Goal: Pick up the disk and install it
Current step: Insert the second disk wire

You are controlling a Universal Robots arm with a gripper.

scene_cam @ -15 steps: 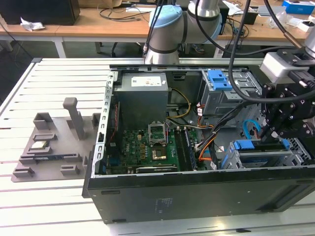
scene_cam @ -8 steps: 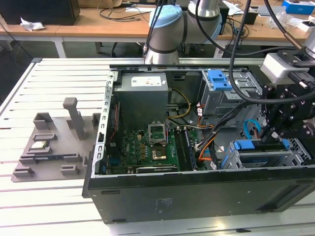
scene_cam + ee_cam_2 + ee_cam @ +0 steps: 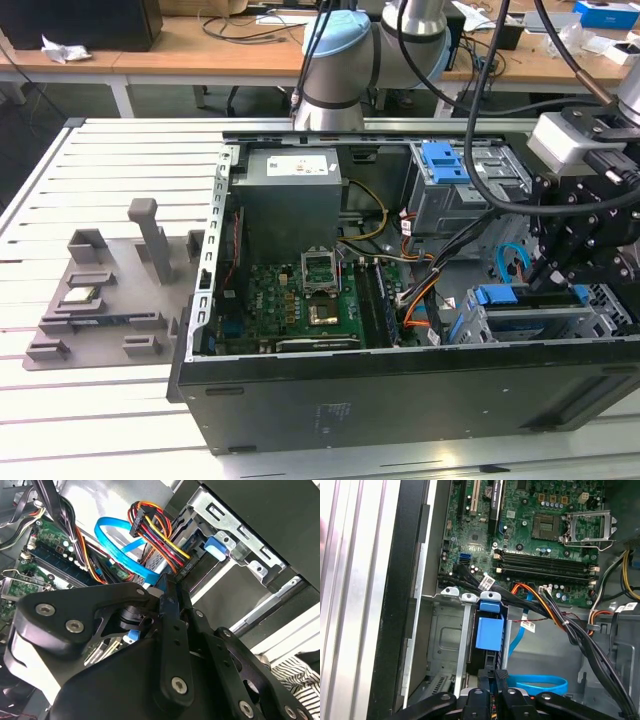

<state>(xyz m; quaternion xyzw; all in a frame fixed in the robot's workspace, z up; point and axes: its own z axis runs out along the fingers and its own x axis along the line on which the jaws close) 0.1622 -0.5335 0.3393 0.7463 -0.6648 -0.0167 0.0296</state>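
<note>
The gripper (image 3: pixel 560 285) grips the disk (image 3: pixel 532 296) by its blue bracket edge, seated in the drive cage (image 3: pixel 520 325) at four o'clock of the open computer case (image 3: pixel 300 400). Insertion looks nearly finished; next calls for releasing it. Beyond lies the motherboard (image 3: pixel 300 305).
</note>
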